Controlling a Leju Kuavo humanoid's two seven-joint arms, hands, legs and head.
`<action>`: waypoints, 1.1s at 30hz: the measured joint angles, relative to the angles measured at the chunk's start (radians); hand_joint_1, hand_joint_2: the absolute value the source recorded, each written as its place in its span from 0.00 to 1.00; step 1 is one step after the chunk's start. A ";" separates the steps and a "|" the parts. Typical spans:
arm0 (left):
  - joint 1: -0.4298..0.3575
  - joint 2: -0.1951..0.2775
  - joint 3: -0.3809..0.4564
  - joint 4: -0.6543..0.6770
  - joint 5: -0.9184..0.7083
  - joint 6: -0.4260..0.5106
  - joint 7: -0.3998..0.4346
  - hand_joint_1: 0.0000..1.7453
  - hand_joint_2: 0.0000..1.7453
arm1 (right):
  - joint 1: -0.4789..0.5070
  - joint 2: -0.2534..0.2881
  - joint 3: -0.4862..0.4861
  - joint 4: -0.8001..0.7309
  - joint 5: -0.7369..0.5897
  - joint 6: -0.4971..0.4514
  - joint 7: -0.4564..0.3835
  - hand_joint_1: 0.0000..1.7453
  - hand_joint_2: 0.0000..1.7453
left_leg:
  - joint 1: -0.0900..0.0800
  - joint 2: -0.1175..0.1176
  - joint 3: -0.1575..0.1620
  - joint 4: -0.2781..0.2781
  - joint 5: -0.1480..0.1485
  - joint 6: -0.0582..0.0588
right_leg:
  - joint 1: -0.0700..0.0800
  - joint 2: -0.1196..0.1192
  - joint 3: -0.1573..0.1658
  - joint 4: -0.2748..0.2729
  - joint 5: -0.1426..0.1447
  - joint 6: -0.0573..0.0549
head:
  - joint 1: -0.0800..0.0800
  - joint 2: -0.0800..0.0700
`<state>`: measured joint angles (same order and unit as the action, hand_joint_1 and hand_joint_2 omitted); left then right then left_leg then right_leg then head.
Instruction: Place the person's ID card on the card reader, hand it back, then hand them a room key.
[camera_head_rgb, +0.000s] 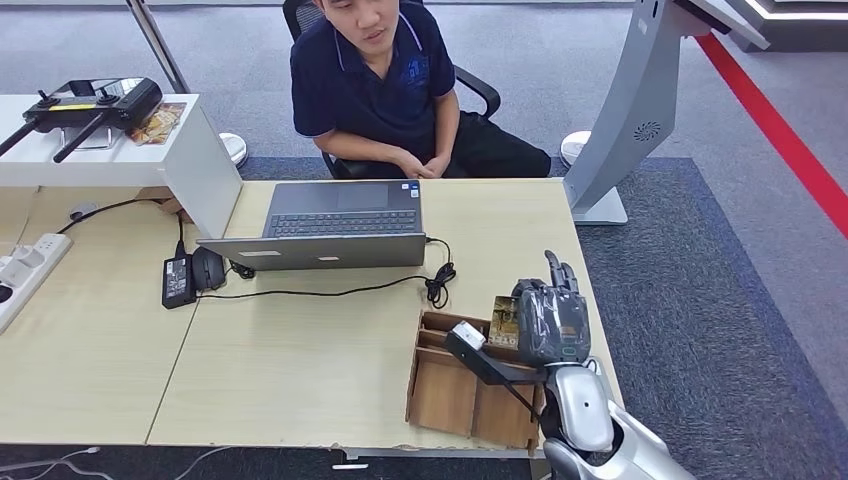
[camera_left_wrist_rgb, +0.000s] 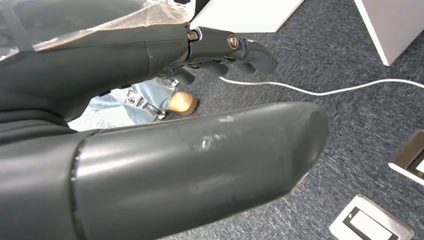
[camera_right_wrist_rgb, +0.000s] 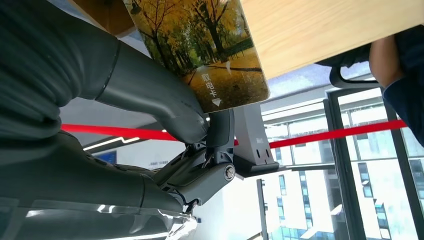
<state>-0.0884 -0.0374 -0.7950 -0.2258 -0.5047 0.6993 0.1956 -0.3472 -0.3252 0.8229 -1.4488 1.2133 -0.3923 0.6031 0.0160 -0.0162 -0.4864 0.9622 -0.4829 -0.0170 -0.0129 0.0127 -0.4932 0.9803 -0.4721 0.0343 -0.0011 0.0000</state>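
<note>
At the lower right of the frame, the right robot hand (camera_head_rgb: 552, 322) pinches a room key card (camera_right_wrist_rgb: 200, 50) printed with autumn trees, lifting it from the wooden organizer (camera_head_rgb: 465, 385) on the tabletop (camera_head_rgb: 300, 360). Keeping the pinch firm while extending toward the seated person (camera_head_rgb: 385, 85) should help. The left robot hand (camera_left_wrist_rgb: 215, 50) hangs empty, fingers extended.

Golden autumn-tree print with white lettering on the room key (camera_right_wrist_rgb: 200, 47); dark grey right hand (camera_head_rgb: 552, 318); navy shirt (camera_head_rgb: 372, 75); pale wood table (camera_head_rgb: 290, 350).
</note>
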 joint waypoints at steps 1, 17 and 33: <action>0.000 0.000 0.000 0.000 -0.001 0.000 0.000 0.00 0.00 | 0.001 0.000 -0.002 0.000 0.005 -0.011 0.000 1.00 1.00 | 0.000 0.000 0.000 0.000 0.000 0.000 | 0.000 0.000 0.000 0.000 0.000 0.000 | 0.000 0.000; -0.003 -0.006 0.000 0.000 -0.014 0.000 0.000 0.00 0.00 | 0.040 0.030 -0.103 -0.007 0.106 -0.298 -0.015 1.00 1.00 | 0.000 0.000 0.000 0.000 0.000 0.000 | 0.000 0.000 0.000 0.000 0.000 0.000 | 0.000 0.000; -0.009 -0.016 0.000 0.000 -0.023 -0.007 0.011 0.00 0.00 | 0.055 0.184 -0.309 -0.025 0.062 -0.299 -0.261 1.00 1.00 | 0.000 0.000 0.000 0.000 0.000 0.000 | 0.000 0.000 0.000 0.000 0.000 0.000 | 0.000 0.000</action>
<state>-0.0970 -0.0532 -0.7954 -0.2258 -0.5272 0.6928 0.2064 -0.2925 -0.1414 0.5139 -1.4740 1.2753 -0.6916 0.3426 0.0160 -0.0161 -0.4864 0.9622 -0.4829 -0.0170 -0.0128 0.0127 -0.4931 0.9804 -0.4721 0.0343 -0.0011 0.0000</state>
